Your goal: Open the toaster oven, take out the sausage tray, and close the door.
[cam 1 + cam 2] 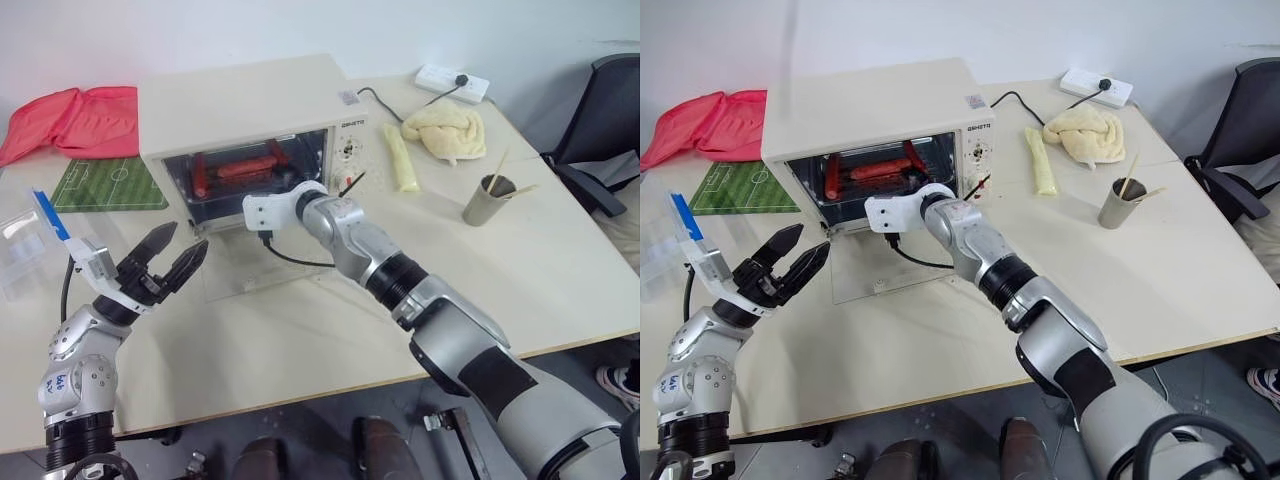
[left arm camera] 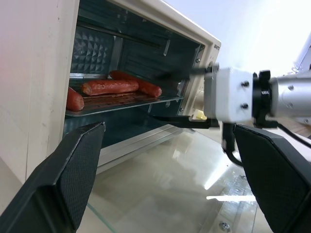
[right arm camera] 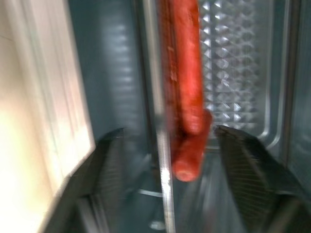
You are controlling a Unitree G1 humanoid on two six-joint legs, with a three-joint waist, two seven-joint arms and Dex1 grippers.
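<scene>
The cream-white toaster oven [image 1: 240, 100] stands at the back of the table. Its glass door [image 1: 250, 270] is folded down flat onto the tabletop in front of it. Inside, the silver sausage tray [image 2: 126, 102] sits on its rail with red sausages [image 2: 109, 87] on it. My right gripper [image 3: 170, 165] is open at the oven mouth, one finger above and one below the tray's front edge, which runs between them. My left gripper [image 1: 183, 245] hangs open over the table, left of the door, holding nothing and pointing toward the oven.
A clear plastic box with a blue clip [image 1: 25, 240], a green pitch-patterned mat [image 1: 110, 185] and a red cloth [image 1: 70, 120] lie to the left. On the right are a cup with sticks [image 1: 488, 200], a yellow towel [image 1: 445, 130], a power strip [image 1: 452, 80] and a black chair [image 1: 605, 110].
</scene>
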